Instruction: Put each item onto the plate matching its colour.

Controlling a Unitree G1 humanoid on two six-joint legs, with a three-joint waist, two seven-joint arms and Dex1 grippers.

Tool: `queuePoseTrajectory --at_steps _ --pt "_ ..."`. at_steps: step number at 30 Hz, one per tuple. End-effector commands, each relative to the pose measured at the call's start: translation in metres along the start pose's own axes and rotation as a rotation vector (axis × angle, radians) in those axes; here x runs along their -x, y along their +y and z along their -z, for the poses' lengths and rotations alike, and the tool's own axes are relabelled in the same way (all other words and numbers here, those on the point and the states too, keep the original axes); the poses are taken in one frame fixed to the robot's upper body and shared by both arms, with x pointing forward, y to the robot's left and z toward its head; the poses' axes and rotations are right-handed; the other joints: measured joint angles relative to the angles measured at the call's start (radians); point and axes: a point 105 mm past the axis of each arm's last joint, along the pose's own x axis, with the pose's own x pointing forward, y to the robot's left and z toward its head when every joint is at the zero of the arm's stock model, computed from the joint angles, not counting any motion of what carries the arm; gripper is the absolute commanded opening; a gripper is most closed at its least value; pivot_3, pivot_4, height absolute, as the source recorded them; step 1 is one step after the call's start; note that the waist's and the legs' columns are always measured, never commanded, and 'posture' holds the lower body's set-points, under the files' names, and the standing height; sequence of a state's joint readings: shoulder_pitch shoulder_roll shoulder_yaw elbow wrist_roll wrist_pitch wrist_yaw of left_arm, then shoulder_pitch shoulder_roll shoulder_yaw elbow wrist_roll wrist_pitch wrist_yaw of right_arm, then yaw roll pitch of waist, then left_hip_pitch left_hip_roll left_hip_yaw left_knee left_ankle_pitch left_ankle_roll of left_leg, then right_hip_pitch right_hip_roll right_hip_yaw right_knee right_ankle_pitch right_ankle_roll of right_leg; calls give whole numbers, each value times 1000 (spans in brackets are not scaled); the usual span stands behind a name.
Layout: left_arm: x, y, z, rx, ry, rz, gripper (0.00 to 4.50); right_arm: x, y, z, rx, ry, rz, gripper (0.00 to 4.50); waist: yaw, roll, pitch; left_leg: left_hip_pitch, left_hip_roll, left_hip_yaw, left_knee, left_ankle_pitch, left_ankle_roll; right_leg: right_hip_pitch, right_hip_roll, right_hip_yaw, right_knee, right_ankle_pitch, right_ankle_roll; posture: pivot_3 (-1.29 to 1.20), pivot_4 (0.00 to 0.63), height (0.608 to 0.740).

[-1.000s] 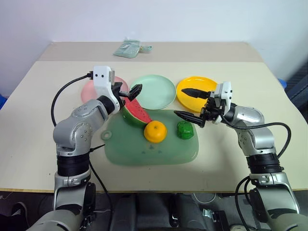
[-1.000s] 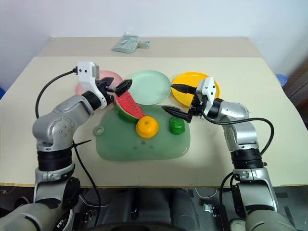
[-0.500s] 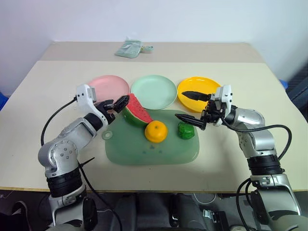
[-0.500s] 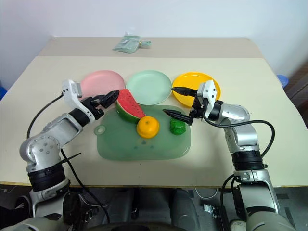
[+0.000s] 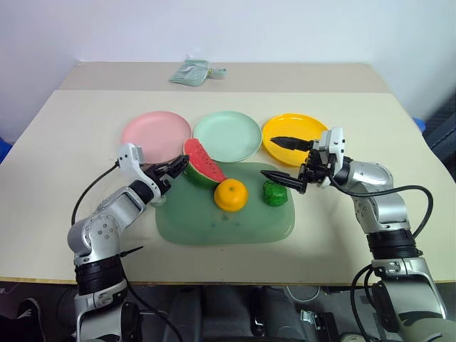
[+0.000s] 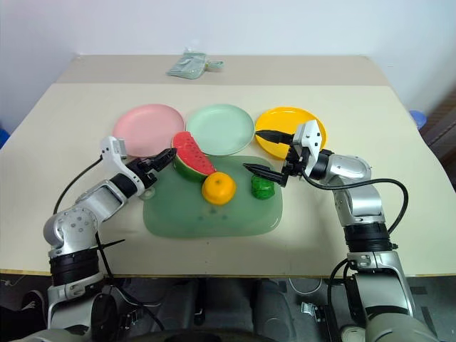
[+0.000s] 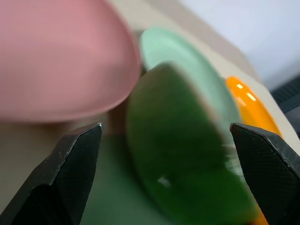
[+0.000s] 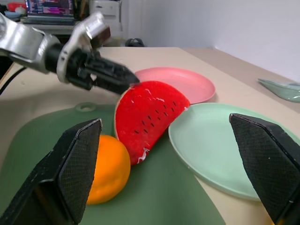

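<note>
You have three round plates in a row on the surface: one pink plate [image 5: 155, 132], one mint plate [image 5: 226, 134] and one yellow plate [image 5: 296, 131]. Three toy foods sit on the single green mat [image 5: 226, 226] (one of each kind): a watermelon wedge [image 5: 201, 164], an orange [image 5: 231, 194] and a dark-green vegetable [image 5: 274, 192]. One pale green object [image 5: 191, 72] lies at the far edge.

A beige table [image 5: 64, 142] is stretching out beneath both grippers — a second tabletop is adjoining behind. A plain pale wall [image 5: 285, 28] is rising beyond them.
</note>
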State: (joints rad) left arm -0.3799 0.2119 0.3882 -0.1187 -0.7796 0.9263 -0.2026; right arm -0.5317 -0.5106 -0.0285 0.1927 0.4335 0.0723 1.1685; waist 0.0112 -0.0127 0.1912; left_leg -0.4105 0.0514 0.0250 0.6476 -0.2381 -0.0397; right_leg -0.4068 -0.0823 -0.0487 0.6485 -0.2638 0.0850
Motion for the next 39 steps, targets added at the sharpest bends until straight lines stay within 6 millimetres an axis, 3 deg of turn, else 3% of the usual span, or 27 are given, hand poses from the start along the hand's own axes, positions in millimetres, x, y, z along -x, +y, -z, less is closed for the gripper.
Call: queuePoseTrajectory --at_steps 1,5,17,20,23,33,39 --pt "-2 -8 -6 44 -32 56 4473 2 -3 -13 49 -25 10 4500 0 0 0 0 0 0 0 0 0 0 0 0 0 0 0 0 150 740" --pt "-5 -10 5 55 13 83 4473 1 -2 -14 49 -26 8 4500 0 0 0 0 0 0 0 0 0 0 0 0 0 0 0 0 150 740" --pt "-14 -13 3 168 2 90 4473 -1 -1 -18 50 -27 10 4500 0 0 0 0 0 0 0 0 0 0 0 0 0 0 0 0 150 740" --pt "-15 -16 7 160 19 105 3660 -2 0 -19 50 -27 9 4500 0 0 0 0 0 0 0 0 0 0 0 0 0 0 0 0 150 740" --pt "-15 -19 5 130 8 115 2220 -2 0 -19 49 -27 9 4500 0 0 0 0 0 0 0 0 0 0 0 0 0 0 0 0 150 740" --pt "1 -36 -26 153 -141 234 2220 -3 -2 -18 46 -24 11 4500 0 0 0 0 0 0 0 0 0 0 0 0 0 0 0 0 150 740" --pt "3 -47 -27 113 -135 266 2220 -3 -2 -17 47 -24 7 4500 0 0 0 0 0 0 0 0 0 0 0 0 0 0 0 0 150 740"
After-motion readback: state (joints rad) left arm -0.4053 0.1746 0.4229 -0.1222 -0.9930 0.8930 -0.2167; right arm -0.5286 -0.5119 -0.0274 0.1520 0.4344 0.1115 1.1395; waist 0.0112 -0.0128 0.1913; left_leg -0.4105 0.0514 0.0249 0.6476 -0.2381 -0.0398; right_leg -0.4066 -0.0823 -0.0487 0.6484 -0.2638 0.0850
